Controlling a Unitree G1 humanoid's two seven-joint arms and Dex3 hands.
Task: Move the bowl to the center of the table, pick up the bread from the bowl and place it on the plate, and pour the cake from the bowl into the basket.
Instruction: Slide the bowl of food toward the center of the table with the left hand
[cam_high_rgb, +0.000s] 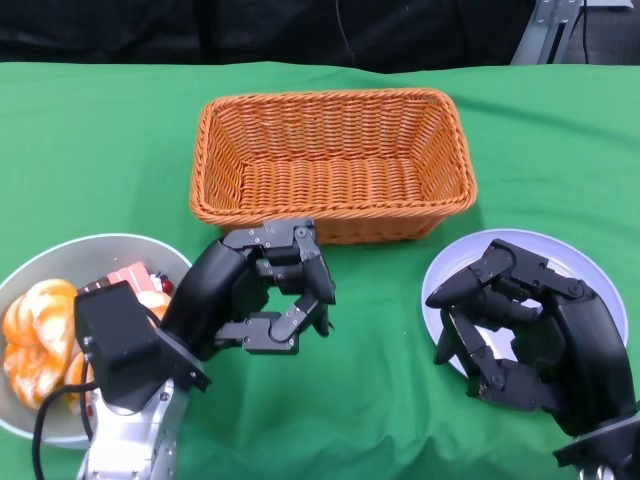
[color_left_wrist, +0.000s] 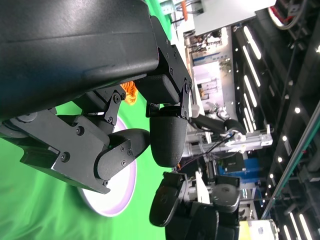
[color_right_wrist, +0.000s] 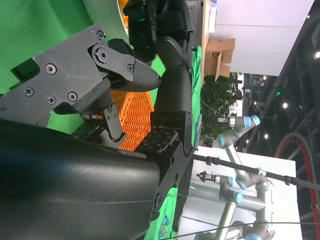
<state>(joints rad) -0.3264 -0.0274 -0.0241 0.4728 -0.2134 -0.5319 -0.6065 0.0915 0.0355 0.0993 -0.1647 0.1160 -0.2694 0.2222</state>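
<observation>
The grey bowl (cam_high_rgb: 70, 255) sits at the table's near left and holds orange-and-white bread (cam_high_rgb: 35, 330) and a small red-wrapped cake (cam_high_rgb: 135, 275). Far centre stands the orange wicker basket (cam_high_rgb: 330, 160), with nothing in it; it also shows in the right wrist view (color_right_wrist: 135, 115). A white plate (cam_high_rgb: 545, 250) lies at the near right, its edge visible as well in the left wrist view (color_left_wrist: 120, 195). My left hand (cam_high_rgb: 265, 290) hovers over green cloth just right of the bowl, fingers half curled and apart, holding nothing. My right hand (cam_high_rgb: 520, 320) hangs over the plate, likewise holding nothing.
Green cloth (cam_high_rgb: 380, 380) covers the whole table. Between the two hands, in front of the basket, is a strip of bare cloth. The black camera block on my left wrist (cam_high_rgb: 115, 340) overlaps the bowl's right side.
</observation>
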